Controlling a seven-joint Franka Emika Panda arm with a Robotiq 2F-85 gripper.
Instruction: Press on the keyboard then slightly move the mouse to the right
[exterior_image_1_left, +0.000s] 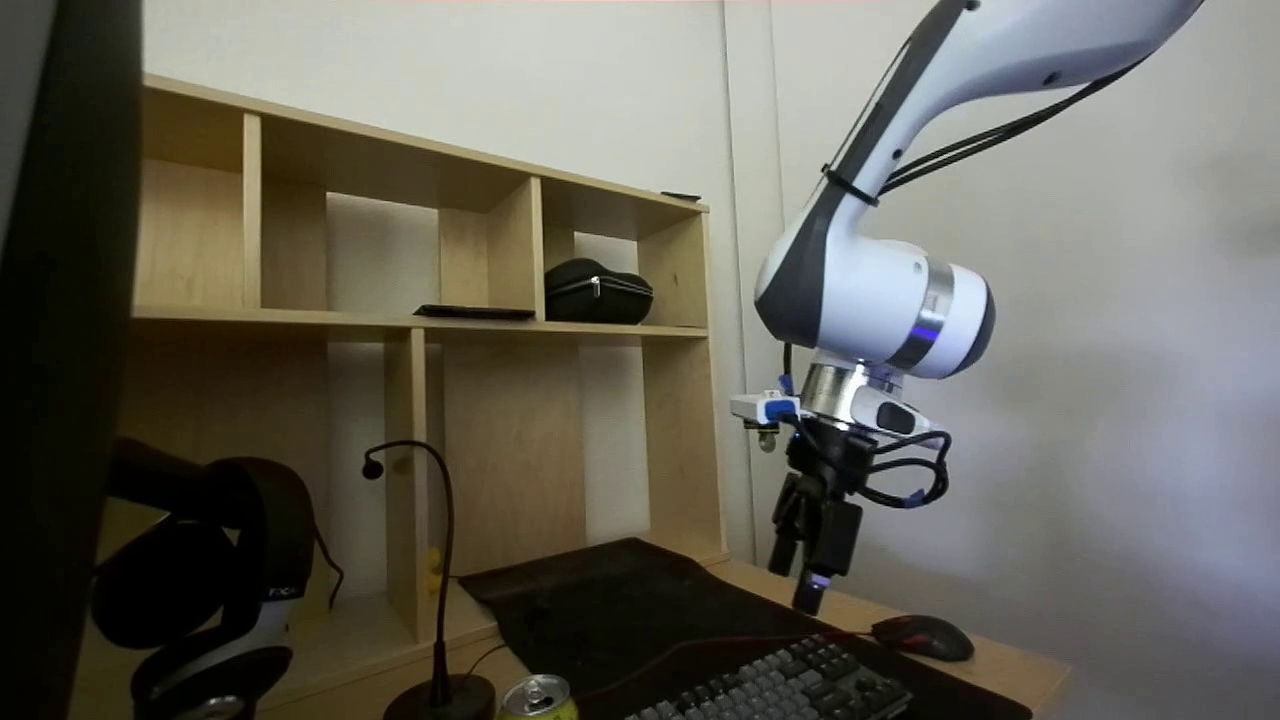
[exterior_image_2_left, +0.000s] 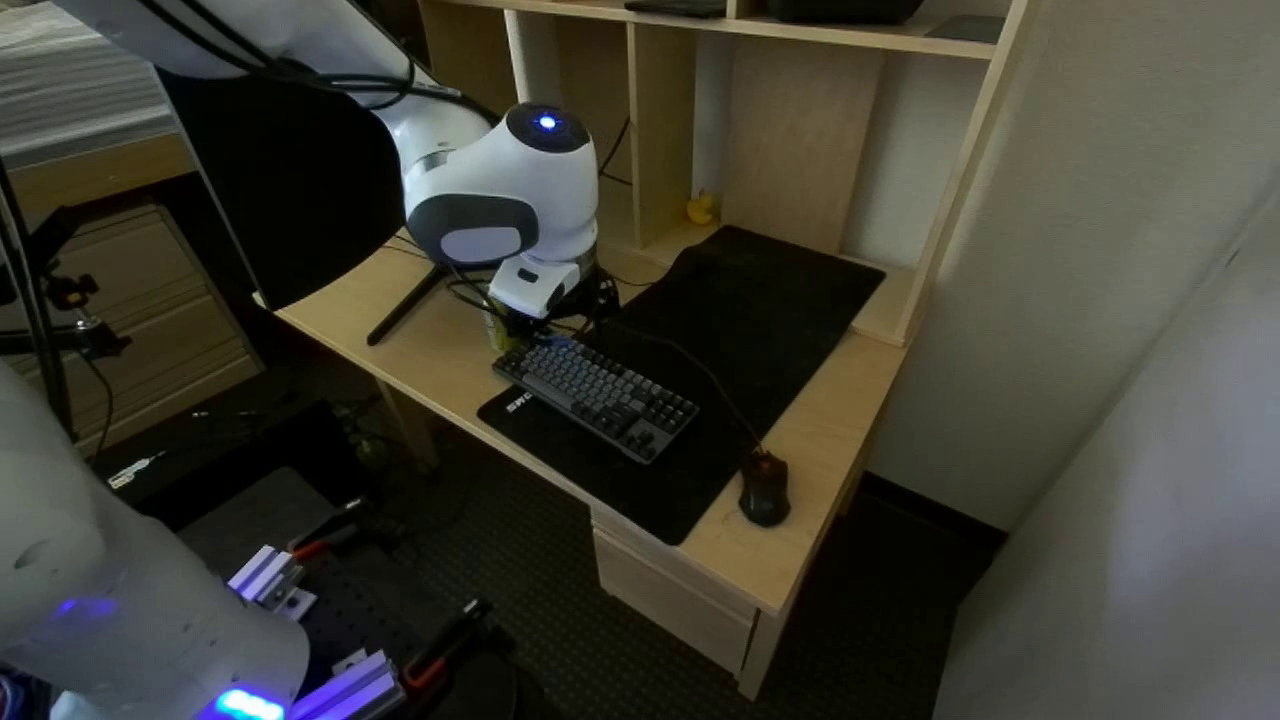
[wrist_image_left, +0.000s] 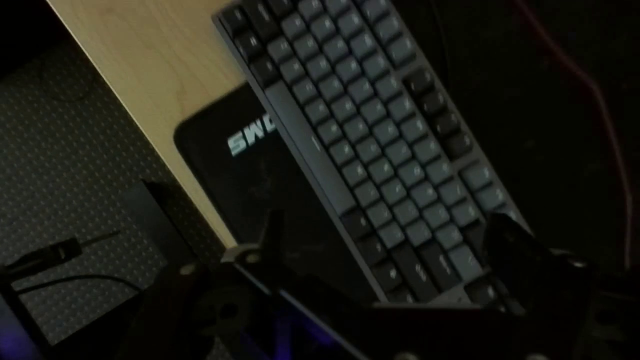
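In an exterior view, the arm (exterior_image_1_left: 880, 300) is seen reaching down from the upper right, with its fingers (exterior_image_1_left: 836, 538) pointed toward the tabletop (exterior_image_1_left: 1015, 662). The keyboard (exterior_image_1_left: 790, 685) is partly cut off by the frame's lower edge; it is laid on a dark mat (exterior_image_1_left: 620, 600). The mouse (exterior_image_1_left: 925, 637) is placed to its right, near the mat's edge. A drink can (exterior_image_1_left: 540, 697) and a gooseneck stand (exterior_image_1_left: 440, 690) are shown at the bottom, and a black zipped case (exterior_image_1_left: 598, 292) is kept in the upper right compartment of the wooden shelf unit (exterior_image_1_left: 515, 450).

In an exterior view, the keyboard (exterior_image_2_left: 600, 395) is seen lying on the mat, and the fingers are mostly hidden by the arm. The mouse (exterior_image_2_left: 765, 488) is set on bare wood just beside the mat, apart from the keyboard. A small yellow duck (exterior_image_2_left: 700, 208) is stood near the shelf unit.

In the wrist view, the fingers are spread wide, with part of the keyboard shown between them; no key is touched. White lettering (wrist_image_left: 250, 134) on the mat is partly covered by the keyboard, and a reddish cable (wrist_image_left: 596, 91) is seen at the right.
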